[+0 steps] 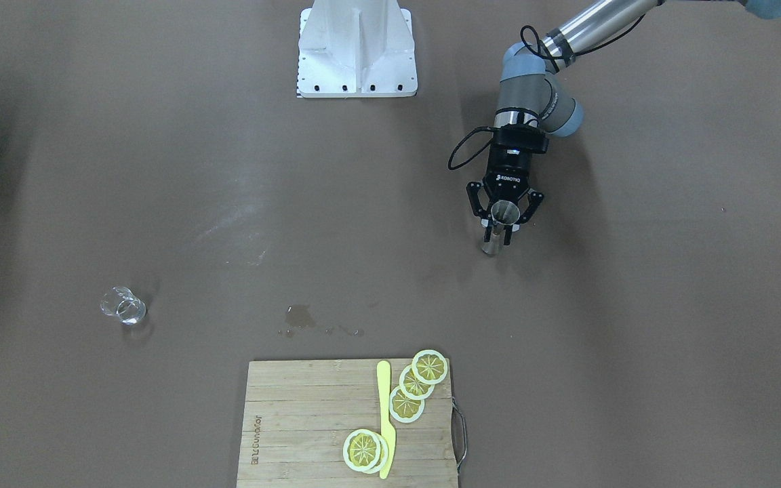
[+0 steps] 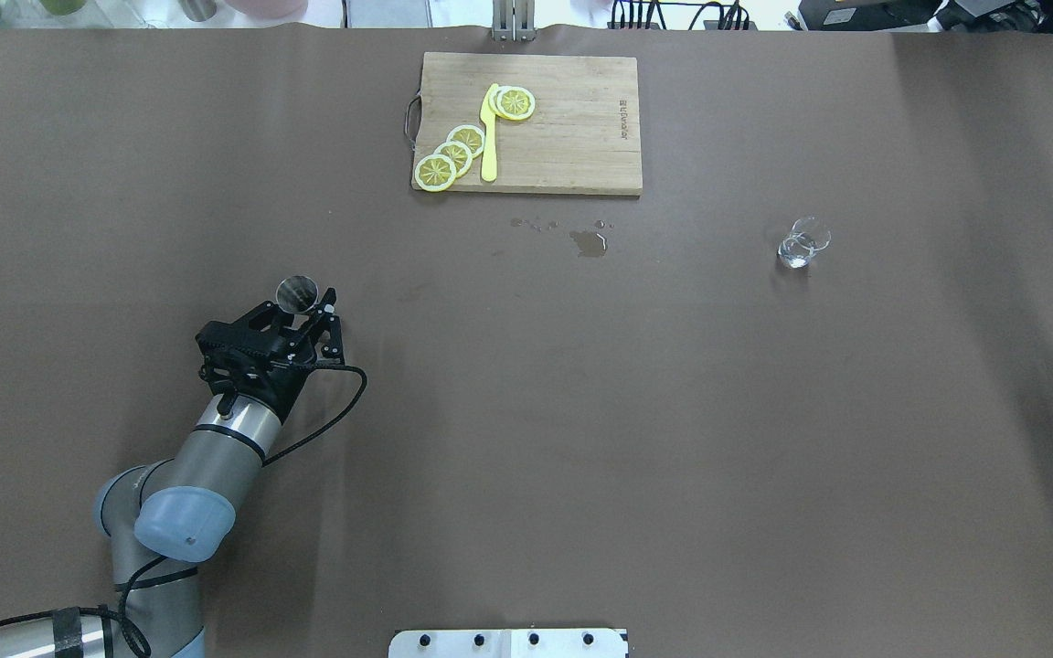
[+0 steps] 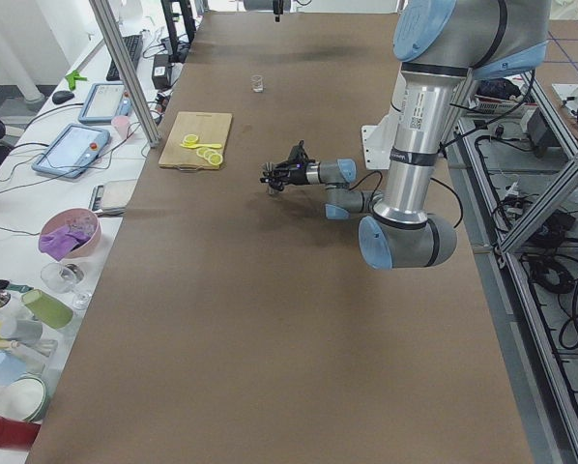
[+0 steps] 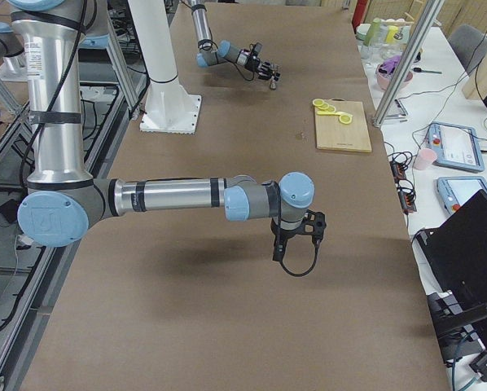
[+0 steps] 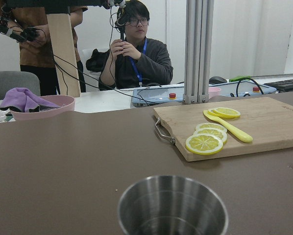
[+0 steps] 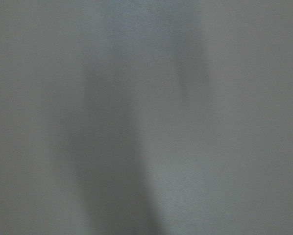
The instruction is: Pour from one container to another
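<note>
The silver metal jigger (image 1: 503,214) stands upright at the table's left side, seen from above as a round rim (image 2: 296,292). My left gripper (image 1: 499,236) reaches in level and is opening around the jigger's narrow waist. The left wrist view shows only the jigger's open top cup (image 5: 173,210), close and low in the frame. The small clear glass (image 2: 803,242) stands alone far off on the right side of the table (image 1: 123,305). My right gripper (image 4: 302,236) hangs fingers-down over bare table near that end; it is open.
A wooden cutting board (image 2: 572,119) with lemon slices (image 2: 453,151) and a yellow knife (image 2: 489,137) lies at the far edge. A small wet spill (image 2: 589,241) sits before it. People stand beyond the table (image 5: 136,54). The right wrist view shows only grey blur.
</note>
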Tool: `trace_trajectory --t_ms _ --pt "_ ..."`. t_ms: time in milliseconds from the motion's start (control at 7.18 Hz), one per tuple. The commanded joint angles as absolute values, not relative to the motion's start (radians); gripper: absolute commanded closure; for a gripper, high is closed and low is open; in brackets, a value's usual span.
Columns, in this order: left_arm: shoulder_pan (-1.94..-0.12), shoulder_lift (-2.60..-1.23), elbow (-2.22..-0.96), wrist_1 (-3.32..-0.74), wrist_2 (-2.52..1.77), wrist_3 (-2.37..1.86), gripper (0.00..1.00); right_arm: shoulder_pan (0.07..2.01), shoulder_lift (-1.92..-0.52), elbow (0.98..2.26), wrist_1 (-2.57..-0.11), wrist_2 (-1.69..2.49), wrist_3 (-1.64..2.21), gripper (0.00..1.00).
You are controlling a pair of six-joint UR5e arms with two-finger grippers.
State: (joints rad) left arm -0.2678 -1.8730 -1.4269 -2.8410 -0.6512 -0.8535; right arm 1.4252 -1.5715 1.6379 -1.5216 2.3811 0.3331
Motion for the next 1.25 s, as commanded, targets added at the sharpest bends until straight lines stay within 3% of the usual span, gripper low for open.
trace_trajectory --t_ms 0,139,836,975,1114 --pt "-0.267 -1.873 -1.430 -2.841 -0.647 -0.853 0.57 1.404 -1.579 1.632 -1.520 2.362 0.328 0.00" --pt "-0.267 -1.873 -1.430 -2.841 -0.647 -0.853 0.50 1.404 -1.582 1.637 -1.520 2.356 0.328 0.00" --pt "-0.267 -1.873 -1.431 -2.841 -0.647 -0.853 0.37 1.394 -1.588 1.644 -1.558 2.353 0.331 0.00" --pt "-0.267 -1.873 -1.431 -2.841 -0.647 -0.853 0.32 1.396 -1.591 1.644 -1.559 2.350 0.330 0.00" --pt "-0.267 -1.873 -1.431 -2.841 -0.647 -0.853 0.18 1.391 -1.591 1.644 -1.557 2.335 0.327 0.00"
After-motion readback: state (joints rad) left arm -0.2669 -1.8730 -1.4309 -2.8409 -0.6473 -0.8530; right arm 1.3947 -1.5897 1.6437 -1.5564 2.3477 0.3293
